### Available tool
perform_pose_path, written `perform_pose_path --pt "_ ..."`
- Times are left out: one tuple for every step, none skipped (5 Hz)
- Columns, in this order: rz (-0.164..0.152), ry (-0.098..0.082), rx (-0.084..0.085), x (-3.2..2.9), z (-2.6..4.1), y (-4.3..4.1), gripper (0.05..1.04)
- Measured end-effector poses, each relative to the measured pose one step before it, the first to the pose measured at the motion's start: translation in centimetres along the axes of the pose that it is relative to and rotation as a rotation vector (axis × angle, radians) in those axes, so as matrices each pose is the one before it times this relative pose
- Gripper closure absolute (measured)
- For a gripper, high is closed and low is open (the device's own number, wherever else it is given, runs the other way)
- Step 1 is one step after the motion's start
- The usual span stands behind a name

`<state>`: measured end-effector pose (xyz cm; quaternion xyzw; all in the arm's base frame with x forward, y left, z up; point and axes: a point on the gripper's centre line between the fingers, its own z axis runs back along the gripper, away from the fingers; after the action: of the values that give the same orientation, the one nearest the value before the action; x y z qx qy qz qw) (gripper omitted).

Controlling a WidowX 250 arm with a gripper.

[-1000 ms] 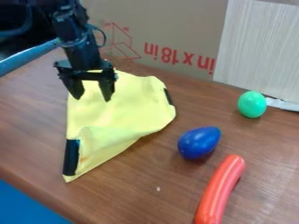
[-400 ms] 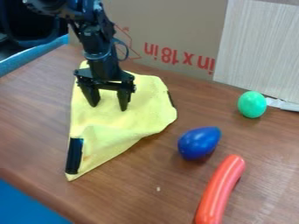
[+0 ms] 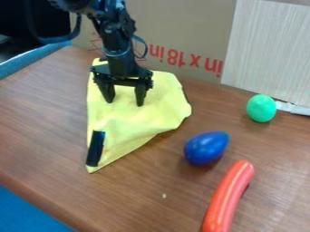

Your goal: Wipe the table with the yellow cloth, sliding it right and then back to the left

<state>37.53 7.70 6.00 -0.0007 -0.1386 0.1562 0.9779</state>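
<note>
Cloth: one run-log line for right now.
gripper open, at cloth | cloth rumpled on table | blue toy between cloth and red sausage | green ball farther back

The robot arm (image 3: 116, 43) is black, with chunky jointed segments, a looping dark cable (image 3: 144, 48) and a wide crossbar bearing two blunt, tapering fingers (image 3: 141, 94).

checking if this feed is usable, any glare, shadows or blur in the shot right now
Camera view: bright highlights on the blue egg-shaped thing and along the red sausage-shaped thing; soft shadows beside both on the table; folds in the yellow cloth still readable; the whole picture a little soft, the claw's outline still distinct against the cloth.
</note>
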Motion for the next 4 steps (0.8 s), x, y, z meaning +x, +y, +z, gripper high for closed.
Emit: perform_pose_path --pt "0.0154 0.0114 -0.0128 0.448 -0.181 -1.344 0.083" --pt "-0.0049 0.0025 -0.0170 -0.041 -0.107 -1.955 0.083" --pt "0.0029 0.0091 -0.0263 -0.098 -0.035 -2.594 0.083" --pt "0.0051 0.0121 -0.0142 -0.125 -0.108 -1.899 0.083"
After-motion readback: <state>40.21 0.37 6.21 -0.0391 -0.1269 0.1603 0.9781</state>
